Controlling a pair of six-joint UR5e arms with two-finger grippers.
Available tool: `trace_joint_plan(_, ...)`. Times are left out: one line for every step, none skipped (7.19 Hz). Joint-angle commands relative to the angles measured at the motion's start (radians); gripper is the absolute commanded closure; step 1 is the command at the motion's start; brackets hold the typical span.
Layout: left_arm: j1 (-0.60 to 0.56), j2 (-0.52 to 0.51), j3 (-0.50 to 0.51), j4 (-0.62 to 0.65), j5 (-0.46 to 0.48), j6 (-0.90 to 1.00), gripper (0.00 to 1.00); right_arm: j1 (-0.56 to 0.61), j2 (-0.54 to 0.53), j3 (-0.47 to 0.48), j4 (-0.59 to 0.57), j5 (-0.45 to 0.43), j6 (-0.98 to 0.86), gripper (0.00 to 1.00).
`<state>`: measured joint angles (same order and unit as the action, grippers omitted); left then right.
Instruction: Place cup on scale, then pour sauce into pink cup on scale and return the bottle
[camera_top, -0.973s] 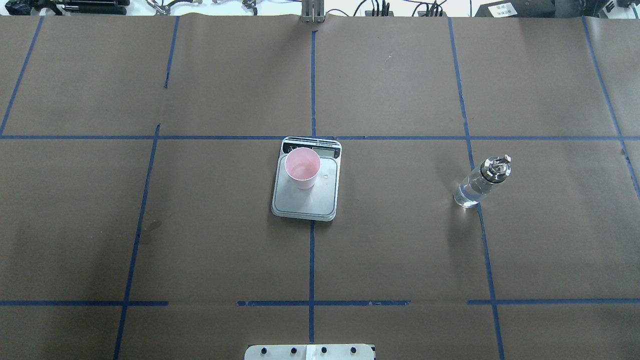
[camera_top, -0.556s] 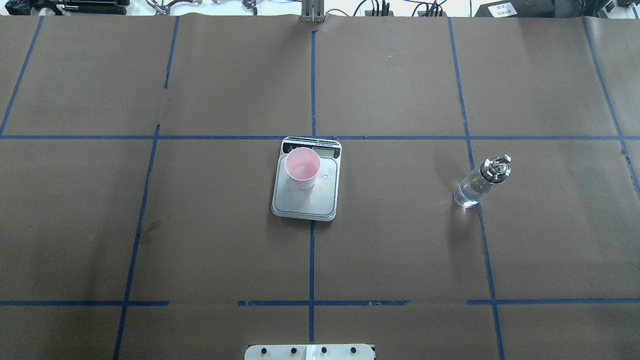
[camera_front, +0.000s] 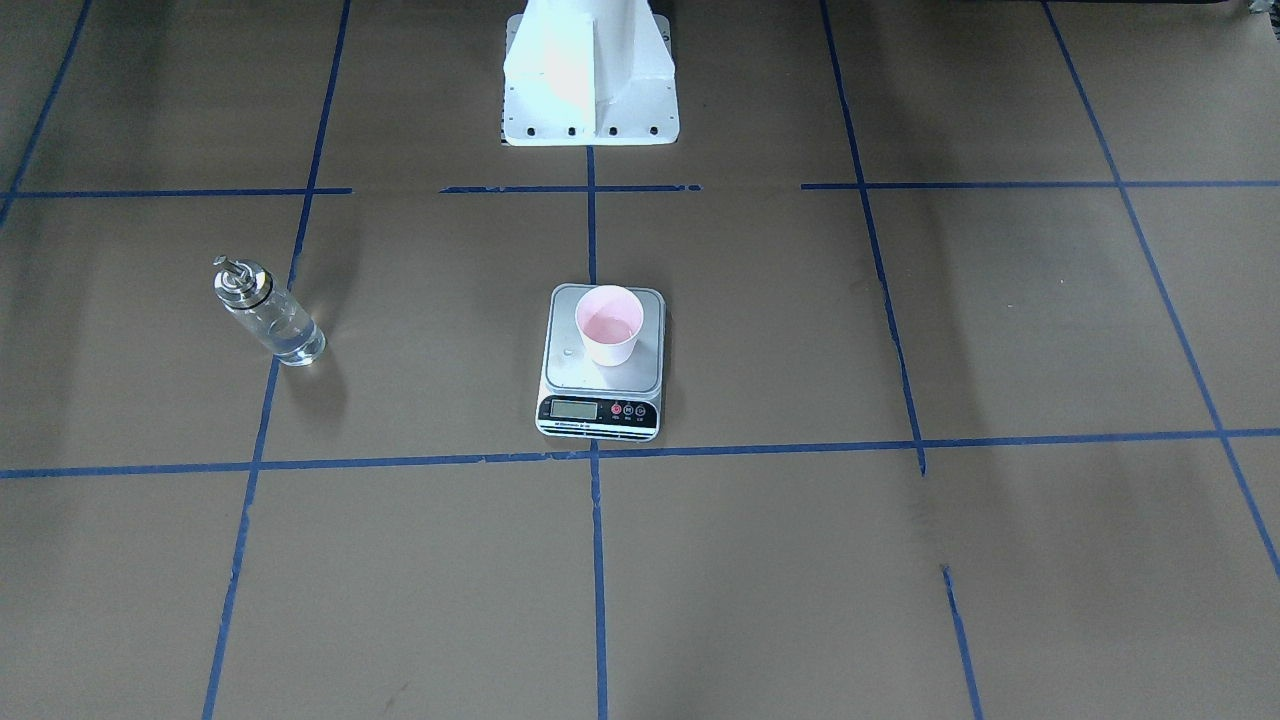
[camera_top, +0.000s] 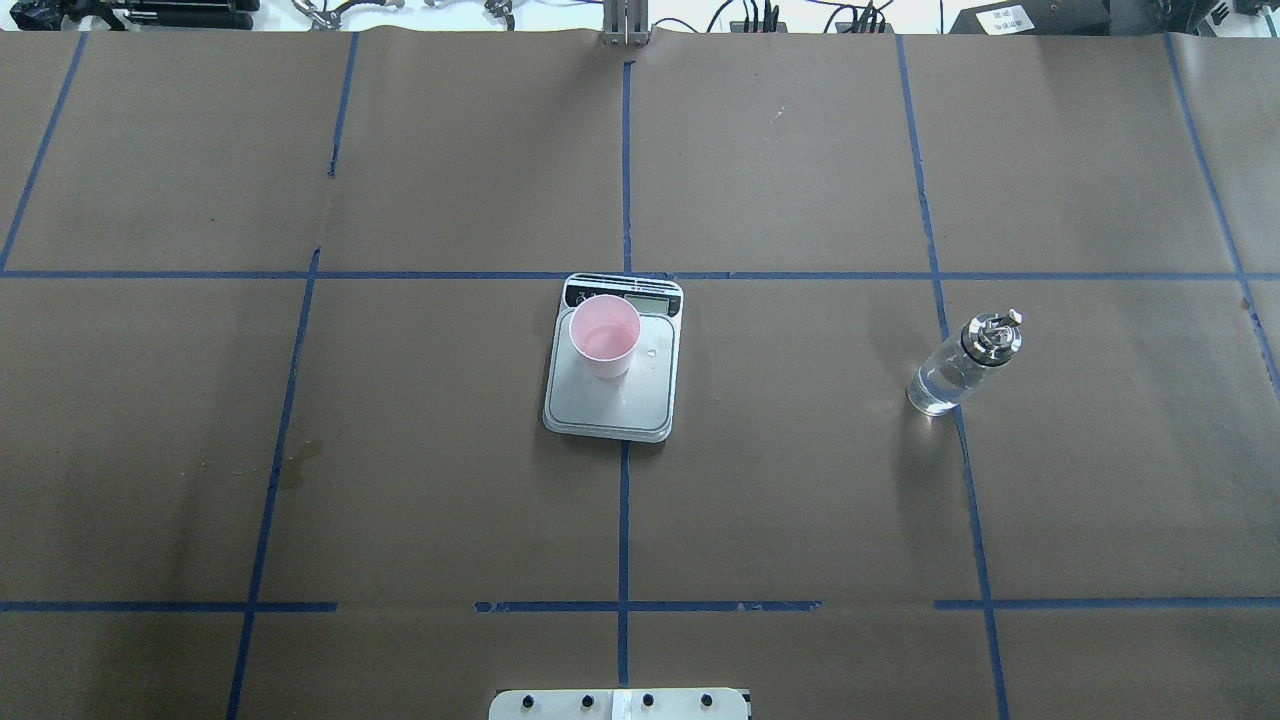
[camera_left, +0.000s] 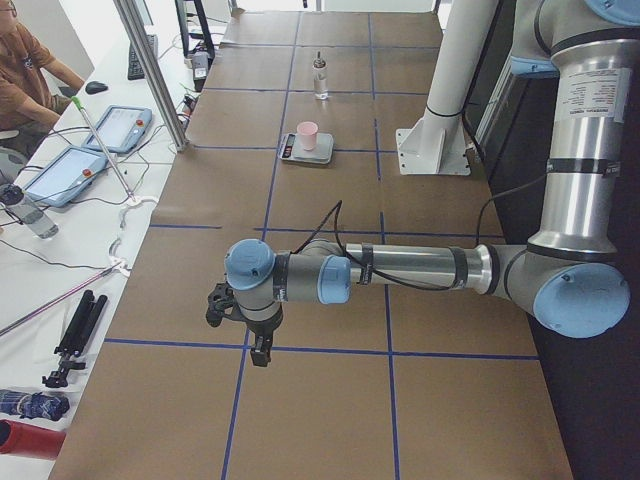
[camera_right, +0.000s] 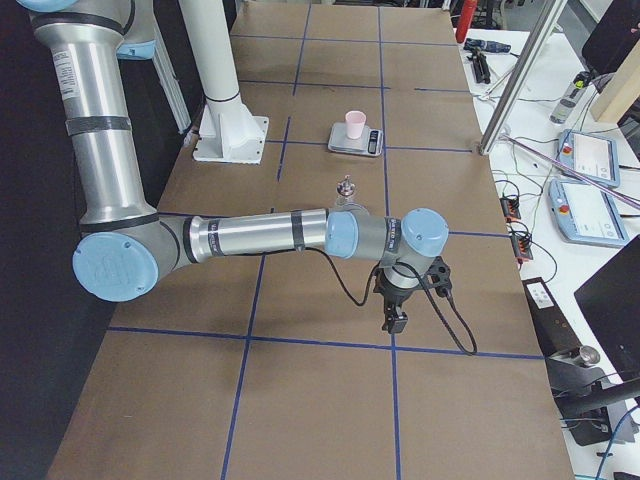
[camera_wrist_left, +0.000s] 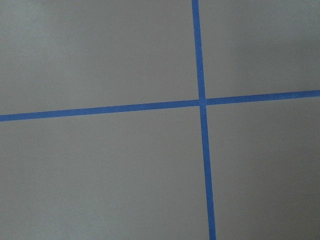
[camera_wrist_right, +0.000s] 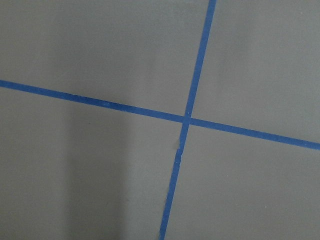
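Tape grid (camera_top: 624, 170) around scale (camera_top: 612, 405), cup (camera_top: 604, 338), bottle (camera_top: 945, 380)

— Can you read the display on the flat silver-grey kitchen scale (camera_front: 600, 380)?
— Too small. In the right-side view the near arm hides the base of the small clear glass bottle (camera_right: 346, 190).
— The left claw (camera_left: 259, 352) and right claw (camera_right: 393, 322)?
— Both holding nothing, jaws too small to judge

readable text: none | scale (camera_front: 566, 374) display and button marks: too small to read
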<state>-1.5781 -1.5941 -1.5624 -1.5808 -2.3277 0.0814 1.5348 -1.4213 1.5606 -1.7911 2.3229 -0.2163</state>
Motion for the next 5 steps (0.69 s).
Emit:
trace_joint_plan(0.006,-0.003,0.015,-0.018,-0.004,0.0,0.0,-0.001,-0.042,0.01,0.013,0.01,0.008,0.0)
trace_joint_plan(0.006,-0.006,-0.019,-0.004,-0.004,0.001,0.0,-0.001,-0.044,0.001,0.022,0.01,0.008,0.0)
trace_joint_plan(0.007,-0.009,-0.016,-0.005,-0.022,-0.002,0.0,-0.001,-0.045,-0.005,0.022,0.012,0.009,0.0)
trace_joint_plan(0.006,-0.009,-0.034,-0.008,-0.056,0.006,0.0,-0.001,-0.045,-0.008,0.024,0.012,0.009,0.0)
trace_joint_plan(0.006,-0.009,-0.024,-0.016,-0.055,0.008,0.0,-0.001,-0.044,-0.008,0.024,0.012,0.009,0.0)
